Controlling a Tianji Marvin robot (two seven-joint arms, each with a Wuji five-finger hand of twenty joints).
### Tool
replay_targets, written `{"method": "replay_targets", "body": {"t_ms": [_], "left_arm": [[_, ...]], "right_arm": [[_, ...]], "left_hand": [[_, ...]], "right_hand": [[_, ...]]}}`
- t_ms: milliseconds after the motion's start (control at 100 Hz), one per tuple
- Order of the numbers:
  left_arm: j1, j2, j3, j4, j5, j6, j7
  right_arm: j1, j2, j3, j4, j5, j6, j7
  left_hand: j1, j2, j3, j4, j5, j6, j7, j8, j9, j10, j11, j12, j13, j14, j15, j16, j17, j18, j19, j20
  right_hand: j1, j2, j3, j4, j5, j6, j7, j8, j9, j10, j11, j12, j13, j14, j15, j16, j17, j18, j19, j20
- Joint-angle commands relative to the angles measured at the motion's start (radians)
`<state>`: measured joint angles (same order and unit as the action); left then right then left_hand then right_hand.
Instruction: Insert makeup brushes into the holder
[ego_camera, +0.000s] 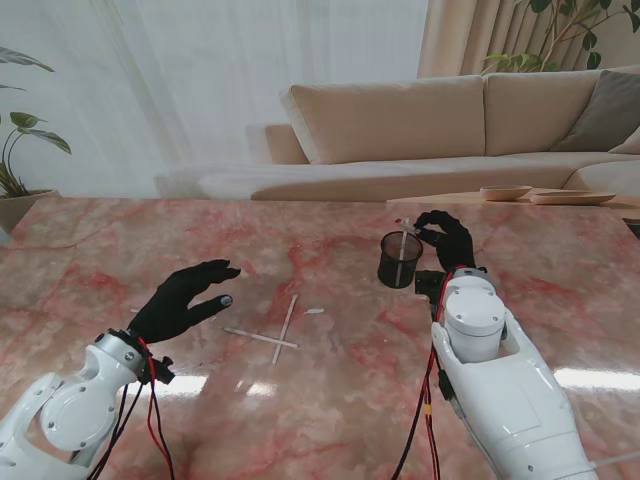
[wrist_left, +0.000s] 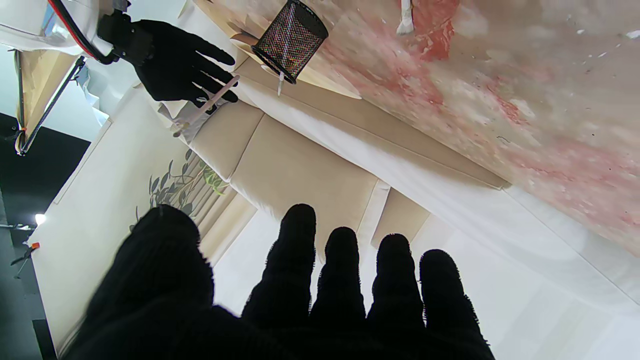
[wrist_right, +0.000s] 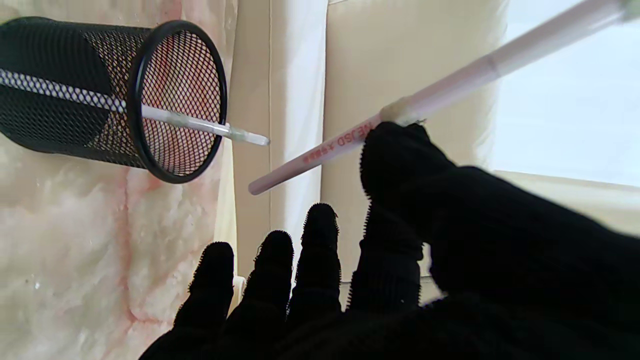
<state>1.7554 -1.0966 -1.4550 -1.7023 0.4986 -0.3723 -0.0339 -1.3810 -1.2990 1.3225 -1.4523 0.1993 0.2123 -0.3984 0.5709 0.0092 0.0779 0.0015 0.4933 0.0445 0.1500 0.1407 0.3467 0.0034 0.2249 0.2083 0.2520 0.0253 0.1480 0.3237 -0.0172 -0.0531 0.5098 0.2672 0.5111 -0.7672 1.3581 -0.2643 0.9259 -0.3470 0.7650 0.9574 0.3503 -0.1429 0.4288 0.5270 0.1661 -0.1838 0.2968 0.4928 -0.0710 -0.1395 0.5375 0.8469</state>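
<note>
A black mesh holder (ego_camera: 400, 259) (wrist_left: 290, 40) (wrist_right: 107, 95) stands on the marble table right of centre, with one white brush (wrist_right: 195, 125) inside it. My right hand (ego_camera: 447, 240) (wrist_left: 175, 67) (wrist_right: 400, 240) hovers just right of the holder's rim, thumb and forefinger shut on a pale pink brush (wrist_right: 430, 95) (wrist_left: 205, 106) whose handle end points toward the holder's mouth. Two white brushes (ego_camera: 272, 334) lie crossed on the table near the middle. My left hand (ego_camera: 185, 298) (wrist_left: 300, 295) floats open to their left, fingers spread, holding nothing.
A small white piece (ego_camera: 314, 311) lies just right of the crossed brushes. A beige sofa (ego_camera: 440, 130) stands beyond the table's far edge, with shallow dishes (ego_camera: 506, 192) on a low wooden surface. Potted plants (ego_camera: 15, 150) stand at the far left and right.
</note>
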Motion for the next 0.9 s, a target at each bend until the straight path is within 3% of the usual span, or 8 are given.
{"method": "replay_targets", "body": {"t_ms": [0, 250, 890], "left_arm": [[0.004, 0.002, 0.003, 0.001, 0.003, 0.008, -0.003], [0.005, 0.004, 0.003, -0.002, 0.004, 0.023, -0.013], [0.007, 0.006, 0.007, -0.003, 0.001, 0.038, -0.03]], "right_arm": [[0.009, -0.015, -0.003, 0.024, 0.014, 0.006, 0.009], [0.048, -0.031, -0.011, 0.092, 0.086, 0.002, 0.004], [0.086, -0.054, -0.027, 0.196, 0.184, -0.019, 0.0]], "left_hand": [[0.003, 0.0, -0.021, -0.005, 0.016, -0.029, 0.013, 0.007, -0.019, -0.016, -0.023, -0.011, -0.038, -0.045, -0.039, -0.009, 0.002, -0.014, -0.028, -0.012], [0.003, -0.001, -0.021, -0.005, 0.015, -0.03, 0.013, 0.007, -0.02, -0.016, -0.023, -0.01, -0.039, -0.043, -0.039, -0.009, 0.001, -0.012, -0.03, -0.013], [0.003, -0.001, -0.021, -0.005, 0.013, -0.03, 0.013, 0.007, -0.022, -0.017, -0.025, -0.012, -0.041, -0.045, -0.041, -0.011, 0.001, -0.007, -0.034, -0.015]], "right_hand": [[0.031, 0.006, -0.006, 0.024, 0.045, 0.011, 0.086, 0.039, -0.031, -0.006, -0.015, -0.018, -0.039, -0.016, -0.017, -0.028, -0.017, -0.052, -0.018, 0.029], [0.039, 0.006, -0.009, 0.026, 0.043, 0.019, 0.093, 0.03, -0.044, -0.006, -0.027, -0.037, -0.043, -0.017, -0.058, -0.034, -0.021, -0.054, -0.039, 0.031], [0.044, 0.008, -0.018, 0.028, 0.038, 0.023, 0.102, 0.017, -0.066, -0.006, -0.045, -0.065, -0.05, -0.019, -0.126, -0.037, -0.016, -0.053, -0.103, 0.029]]}}
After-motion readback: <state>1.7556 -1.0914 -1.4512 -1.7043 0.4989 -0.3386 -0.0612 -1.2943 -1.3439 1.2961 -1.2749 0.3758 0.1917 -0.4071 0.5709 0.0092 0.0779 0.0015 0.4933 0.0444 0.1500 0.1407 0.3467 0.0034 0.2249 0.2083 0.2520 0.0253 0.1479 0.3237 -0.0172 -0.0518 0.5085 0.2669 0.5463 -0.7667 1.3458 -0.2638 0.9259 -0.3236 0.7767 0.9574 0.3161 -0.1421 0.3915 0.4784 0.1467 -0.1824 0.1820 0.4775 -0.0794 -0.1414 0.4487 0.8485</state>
